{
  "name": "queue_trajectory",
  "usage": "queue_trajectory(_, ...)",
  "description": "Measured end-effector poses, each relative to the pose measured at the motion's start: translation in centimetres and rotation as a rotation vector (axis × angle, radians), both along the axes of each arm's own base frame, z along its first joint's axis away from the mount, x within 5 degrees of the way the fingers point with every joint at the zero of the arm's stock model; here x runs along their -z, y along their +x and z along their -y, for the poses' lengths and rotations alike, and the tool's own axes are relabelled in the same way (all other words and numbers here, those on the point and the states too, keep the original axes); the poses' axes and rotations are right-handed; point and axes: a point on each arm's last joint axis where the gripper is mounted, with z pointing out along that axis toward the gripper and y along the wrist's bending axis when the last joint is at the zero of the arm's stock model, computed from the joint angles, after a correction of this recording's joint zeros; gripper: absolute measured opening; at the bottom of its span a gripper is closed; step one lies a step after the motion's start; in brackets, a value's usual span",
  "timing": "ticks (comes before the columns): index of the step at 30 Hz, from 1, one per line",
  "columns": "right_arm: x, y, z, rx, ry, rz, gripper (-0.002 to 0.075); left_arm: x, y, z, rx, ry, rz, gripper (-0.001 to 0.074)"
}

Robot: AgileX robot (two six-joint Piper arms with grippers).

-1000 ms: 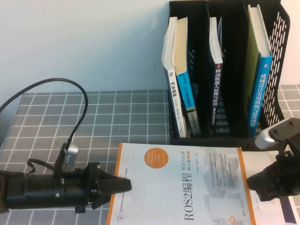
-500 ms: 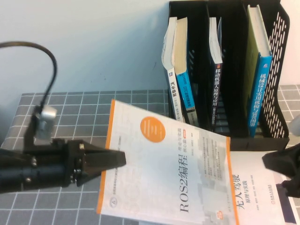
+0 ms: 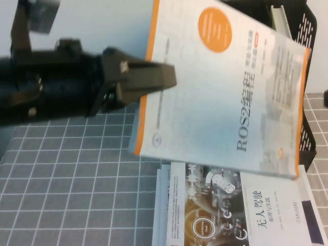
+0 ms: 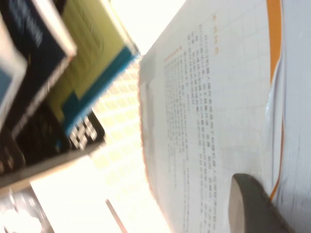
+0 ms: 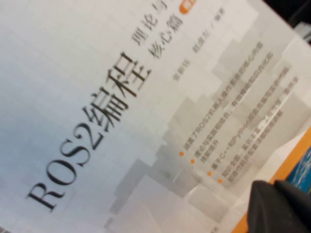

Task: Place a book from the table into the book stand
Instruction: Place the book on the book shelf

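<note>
One book, the ROS2 book, is off the surface and tilted in the air in front of the book stand. Note that the left gripper has its fingers clamped on the orange-trimmed left edge of this book, at the upper left of the high view. You see the cover facing the camera, with its far edge overlapping the stand's front and hiding most of the compartments. Only the right mesh wall of the stand and the top of a pale green book in it show past the cover.

Observe that the lower edge of the held book hangs above a second book, which lies flat on the gridded surface at lower right. Open gridded surface extends to the left of that flat book, below the left arm.

In the left wrist view, one finger presses on the back cover, with the stand's shelved books beyond its free edge.

The right gripper shows in its own wrist view only as a dark shape near the cover's orange-trimmed lower edge; you cannot tell its state.
</note>
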Motion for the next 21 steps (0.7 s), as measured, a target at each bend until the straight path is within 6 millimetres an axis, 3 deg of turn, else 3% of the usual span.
queue_trajectory(5,-3.2,-0.3,0.3,0.019,-0.016,0.103,-0.0003,-3.7,0.8,1.4,-0.025,0.066,0.086,0.0104)
queue_trajectory(12,-4.0,-0.3,0.6,0.036,-0.035,0.122,-0.0003,-7.6,3.5,1.6,-0.125,0.166,0.071,0.0104)
queue_trajectory(21,-3.9,-0.2,0.7,0.055,-0.047,0.114,-0.0003,-6.8,9.6,3.7,-0.162,0.227,-0.044,0.0104)
